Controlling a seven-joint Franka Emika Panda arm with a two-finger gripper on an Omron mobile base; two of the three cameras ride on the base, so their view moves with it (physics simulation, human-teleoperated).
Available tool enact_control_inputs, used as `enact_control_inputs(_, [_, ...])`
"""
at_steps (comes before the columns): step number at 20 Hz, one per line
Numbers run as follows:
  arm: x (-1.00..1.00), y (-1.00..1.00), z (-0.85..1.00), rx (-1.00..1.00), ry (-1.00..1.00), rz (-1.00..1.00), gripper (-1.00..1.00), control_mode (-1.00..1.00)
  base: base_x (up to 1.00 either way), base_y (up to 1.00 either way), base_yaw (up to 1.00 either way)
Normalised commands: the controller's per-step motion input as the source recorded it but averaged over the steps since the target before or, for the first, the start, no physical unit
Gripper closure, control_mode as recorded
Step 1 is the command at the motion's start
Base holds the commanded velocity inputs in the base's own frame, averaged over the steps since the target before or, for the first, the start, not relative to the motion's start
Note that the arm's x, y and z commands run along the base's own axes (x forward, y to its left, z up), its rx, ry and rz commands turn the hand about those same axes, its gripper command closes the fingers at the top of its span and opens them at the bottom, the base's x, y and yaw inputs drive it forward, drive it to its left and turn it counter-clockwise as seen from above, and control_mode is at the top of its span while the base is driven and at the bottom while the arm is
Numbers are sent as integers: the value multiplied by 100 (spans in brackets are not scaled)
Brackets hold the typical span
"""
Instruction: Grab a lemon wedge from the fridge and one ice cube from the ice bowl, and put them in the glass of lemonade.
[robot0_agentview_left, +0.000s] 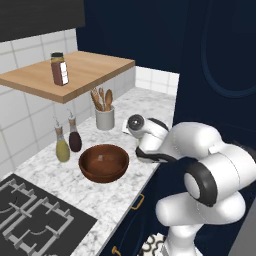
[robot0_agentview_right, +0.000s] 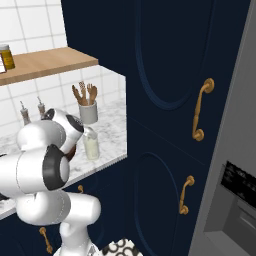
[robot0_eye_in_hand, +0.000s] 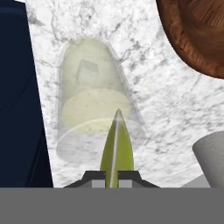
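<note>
My gripper (robot0_eye_in_hand: 113, 176) is shut on a yellow-green lemon wedge (robot0_eye_in_hand: 116, 146), which sticks out between the finger tips. The wedge's tip hangs over the near rim of the glass of lemonade (robot0_eye_in_hand: 94, 109), a clear tumbler of pale liquid with a faint cube shape (robot0_eye_in_hand: 89, 72) in it. In the right base view the glass (robot0_agentview_right: 91, 145) stands near the counter's front edge, just below my hand. The dark wooden ice bowl (robot0_agentview_left: 104, 162) sits on the marble counter (robot0_agentview_left: 60, 185) to the left of the arm. The grey fridge (robot0_agentview_right: 235, 165) stands at the far right.
A grey utensil crock (robot0_agentview_left: 105, 118) with wooden spoons stands behind the glass. Two oil bottles (robot0_agentview_left: 68, 142) stand by the tiled wall. A wooden shelf (robot0_agentview_left: 75, 72) with a spice jar overhangs the counter. A black stove (robot0_agentview_left: 35, 215) lies at front left. Navy cabinets (robot0_agentview_right: 170, 100) fill the right.
</note>
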Motion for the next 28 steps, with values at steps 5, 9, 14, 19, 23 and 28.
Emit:
enact_control_inputs(5, [-3,2,-11,-3,0,0,-100,-100,0,0,0])
enact_control_inputs(9, [0,0,-11,-1,0,0,-100,-100,0,0,0])
enact_control_inputs(14, [-2,0,7,0,0,0,-100,-100,0,0,0])
enact_control_inputs(19, [-35,6,62,0,-13,0,-100,-100,0,0,0])
enact_control_inputs(23, [-68,11,88,0,-21,0,-100,-100,0,0,0])
enact_control_inputs(28, [-72,15,99,0,-23,0,-100,-100,0,0,0])
